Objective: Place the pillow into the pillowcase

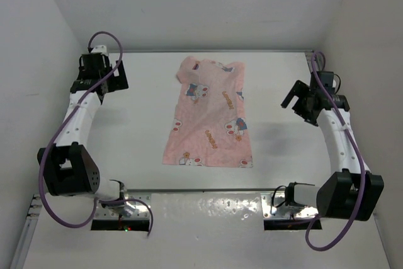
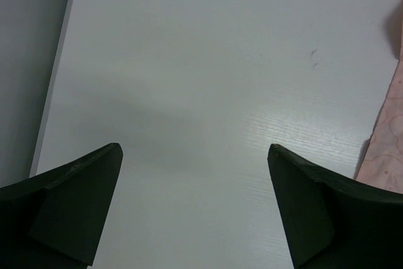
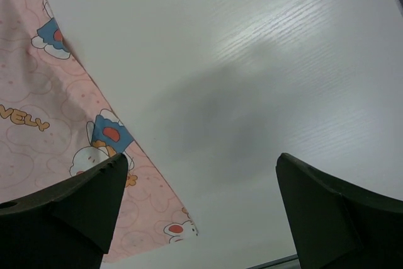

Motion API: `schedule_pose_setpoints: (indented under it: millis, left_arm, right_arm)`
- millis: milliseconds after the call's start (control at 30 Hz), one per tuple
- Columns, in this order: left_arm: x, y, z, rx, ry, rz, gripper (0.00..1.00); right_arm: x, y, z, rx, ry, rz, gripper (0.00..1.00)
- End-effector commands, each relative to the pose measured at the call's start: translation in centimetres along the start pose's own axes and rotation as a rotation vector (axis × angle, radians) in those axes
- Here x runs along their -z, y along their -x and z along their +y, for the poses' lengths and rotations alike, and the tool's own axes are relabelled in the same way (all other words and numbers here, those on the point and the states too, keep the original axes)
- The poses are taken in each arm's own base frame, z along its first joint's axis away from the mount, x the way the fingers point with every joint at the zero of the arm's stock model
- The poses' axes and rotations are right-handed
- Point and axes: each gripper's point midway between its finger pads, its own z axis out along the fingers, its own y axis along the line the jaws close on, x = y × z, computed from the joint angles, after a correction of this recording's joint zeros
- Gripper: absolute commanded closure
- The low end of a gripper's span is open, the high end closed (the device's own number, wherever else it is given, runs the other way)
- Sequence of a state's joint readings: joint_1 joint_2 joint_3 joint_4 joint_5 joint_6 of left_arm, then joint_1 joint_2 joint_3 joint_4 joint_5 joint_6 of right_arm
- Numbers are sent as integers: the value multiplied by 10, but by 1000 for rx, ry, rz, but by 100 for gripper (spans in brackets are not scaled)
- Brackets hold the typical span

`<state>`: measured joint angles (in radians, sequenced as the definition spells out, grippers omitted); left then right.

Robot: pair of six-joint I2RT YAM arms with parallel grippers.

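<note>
The pink printed pillowcase (image 1: 211, 114) lies flat in the middle of the white table, its far end rumpled. Its near right corner shows in the right wrist view (image 3: 56, 124), and a strip of its edge shows at the right of the left wrist view (image 2: 387, 149). The olive-brown pillow is not in view. My left gripper (image 1: 119, 72) is open and empty, raised over the far left of the table, apart from the pillowcase; its jaws (image 2: 195, 155) frame bare table. My right gripper (image 1: 295, 100) is open and empty, raised to the right of the pillowcase (image 3: 201, 162).
White walls close the table at the left, back and right. The table's left edge (image 2: 53, 86) shows in the left wrist view. A metal rail (image 1: 201, 203) with both arm bases runs along the near edge.
</note>
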<state>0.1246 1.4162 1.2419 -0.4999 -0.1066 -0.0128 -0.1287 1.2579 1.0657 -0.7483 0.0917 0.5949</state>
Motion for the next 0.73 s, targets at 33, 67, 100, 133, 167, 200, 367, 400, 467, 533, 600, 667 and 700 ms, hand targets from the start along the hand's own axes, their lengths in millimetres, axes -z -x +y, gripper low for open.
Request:
schedule_pose_setpoints:
  millis: [33, 67, 100, 133, 167, 200, 367, 400, 467, 533, 600, 667, 700]
  left_arm:
    - [5, 10, 16, -27, 56, -57, 0]
    - [5, 8, 16, -30, 58, -54, 0]
    - [5, 8, 17, -44, 61, -53, 0]
    - [5, 6, 17, -50, 62, -52, 0]
    - [4, 4, 19, -55, 69, -47, 0]
    - [3, 2, 19, -58, 69, -41, 0]
    - [4, -4, 16, -62, 54, -26, 0]
    - [4, -4, 15, -64, 46, -26, 0]
    - [5, -6, 14, -63, 43, -23, 0]
    - [6, -8, 15, -65, 44, -20, 0]
    - [8, -6, 16, -76, 49, -24, 0]
    - [10, -7, 19, -84, 61, -25, 0]
    - [10, -6, 20, -85, 63, -28, 0]
  right_arm:
    - [8, 7, -8, -11, -16, -77, 1]
    - [8, 7, -9, -8, -19, -82, 1]
    - [8, 5, -10, -6, -20, -82, 1]
    - [7, 4, -11, -6, -20, -82, 1]
    - [7, 4, -12, -5, -18, -86, 1]
    - [7, 3, -12, -3, -20, -84, 1]
    - [7, -1, -14, 7, -23, -73, 1]
    - [7, -3, -14, 12, -24, -69, 1]
    - [7, -4, -16, 20, -28, -63, 1]
    - [7, -6, -18, 26, -36, -52, 1]
    - [7, -9, -16, 33, -20, -44, 1]
    - [6, -10, -15, 20, -9, -51, 1]
    - [6, -11, -13, 20, 0, -50, 1]
